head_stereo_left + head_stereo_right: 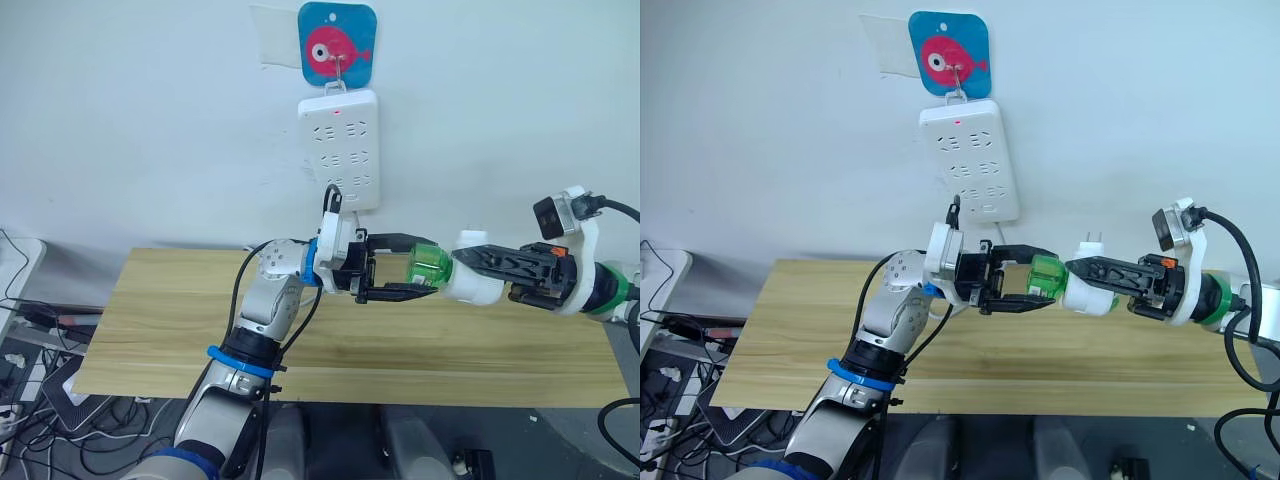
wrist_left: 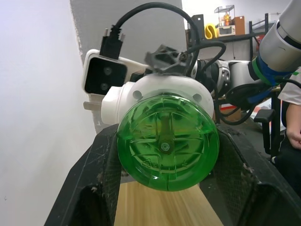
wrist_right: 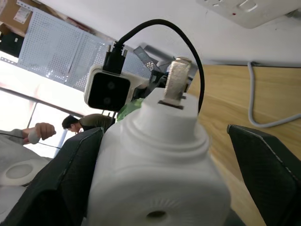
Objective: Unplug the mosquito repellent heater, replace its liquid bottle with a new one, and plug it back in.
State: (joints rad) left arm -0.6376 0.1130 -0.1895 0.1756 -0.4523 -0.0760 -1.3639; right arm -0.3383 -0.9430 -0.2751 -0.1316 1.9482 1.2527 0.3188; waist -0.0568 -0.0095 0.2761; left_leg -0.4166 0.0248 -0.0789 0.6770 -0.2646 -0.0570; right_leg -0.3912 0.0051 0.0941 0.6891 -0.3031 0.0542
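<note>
The mosquito repellent heater [image 1: 480, 287] is white, with its two prongs pointing up, and hangs in mid-air over the wooden table [image 1: 180, 310]. My right gripper [image 1: 462, 265] is closing on it from the right. A green liquid bottle [image 1: 432, 266] sticks out of the heater's left end. My left gripper [image 1: 425, 267] comes in from the left, one finger above and one below the bottle, shut on it. In the left wrist view the bottle's round base [image 2: 167, 141] sits between both fingers. The right wrist view shows the heater's body [image 3: 155, 155] and a prong between the fingers.
A tall white power strip [image 1: 340, 150] with a red light hangs on the wall behind, under a blue fish plaque [image 1: 337, 40]. Cables and gear [image 1: 30, 330] lie on the floor at the left. A person [image 3: 77, 123] is in the background.
</note>
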